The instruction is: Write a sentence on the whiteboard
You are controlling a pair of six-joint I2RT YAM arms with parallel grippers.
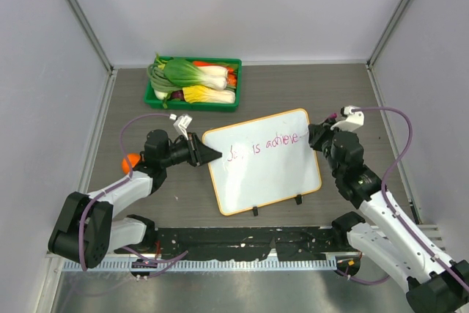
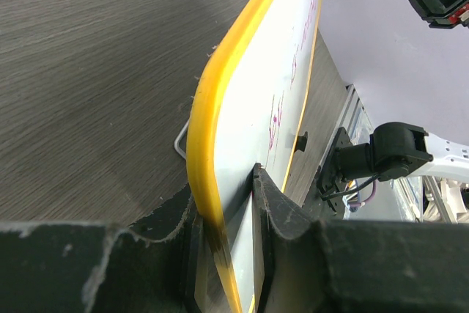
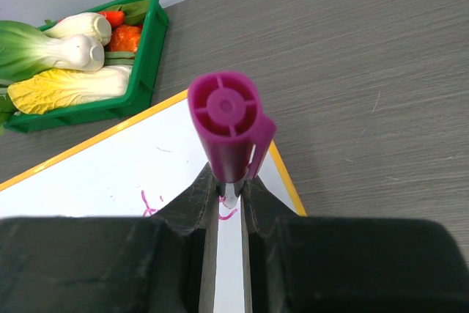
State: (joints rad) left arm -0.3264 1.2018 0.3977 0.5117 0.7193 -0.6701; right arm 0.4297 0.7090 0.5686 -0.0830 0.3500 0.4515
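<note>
So, the whiteboard stands tilted mid-table with its black feet on the near edge. The left gripper is clamped on its left rim, pinning it. The right gripper is closed around a purple marker at the board's upper right corner; I can't tell whether the tip touches. The sentence runs across the board's top part and ends right at the right rim, so that line looks full. My guess is the next stroke wants a fresh line lower down, starting nearer the board's left. Go light on pressure, keep the tip square to the surface, and don't let the left clamp slack or the board skids. The green tray sits beyond the board's top left corner.
</note>
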